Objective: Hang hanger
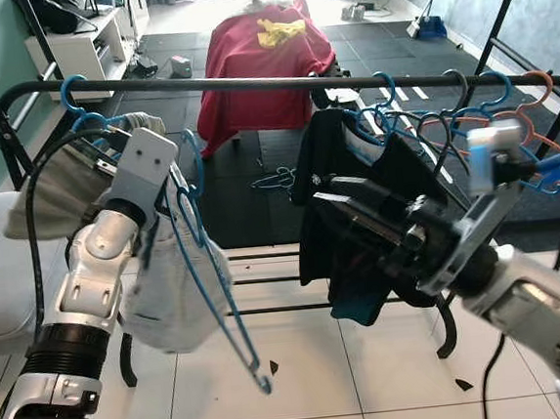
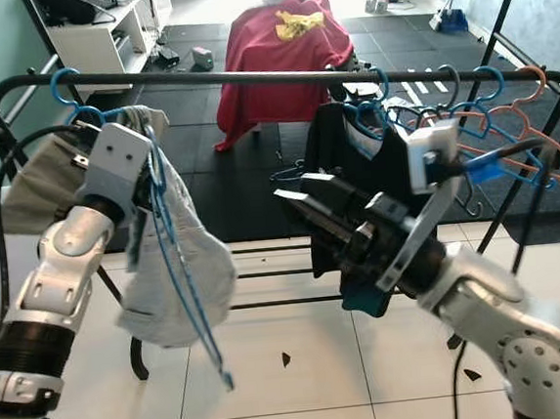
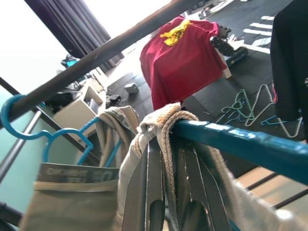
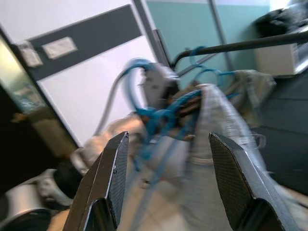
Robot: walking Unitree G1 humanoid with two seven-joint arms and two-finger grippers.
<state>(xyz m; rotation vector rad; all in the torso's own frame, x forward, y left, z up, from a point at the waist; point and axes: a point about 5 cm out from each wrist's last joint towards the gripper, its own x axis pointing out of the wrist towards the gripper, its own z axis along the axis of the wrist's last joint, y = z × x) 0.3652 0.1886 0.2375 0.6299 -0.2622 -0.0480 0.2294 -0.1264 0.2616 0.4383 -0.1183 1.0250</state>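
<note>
Nearest, the left hand (image 1: 163, 215) is clamped on a blue hanger (image 1: 220, 303) draped with a pale grey garment (image 1: 175, 297); the left wrist view shows its fingers (image 3: 154, 192) closed over the blue bar and cloth. The hanger hangs tilted below the rail, its long wire pointing down toward the white tiled floor (image 1: 325, 382). To the right, the right hand (image 2: 304, 202) is spread wide and carries nothing, aimed left at the garment. Its wrist view is blurred, so how close it stands to the cloth is hard to say.

Beyond both runs the black rail (image 1: 249, 80), with a beige garment (image 1: 48, 195) at its left end and a dark shirt (image 1: 342, 184) and empty hangers (image 1: 508, 121) at the right. Farther off, a red cloth (image 1: 262, 64) covers some furniture.

The step in hand looks like reaching the right hand over to the loaded hanger. The next move calls for the right hand to take hold of the hanger or the garment.
</note>
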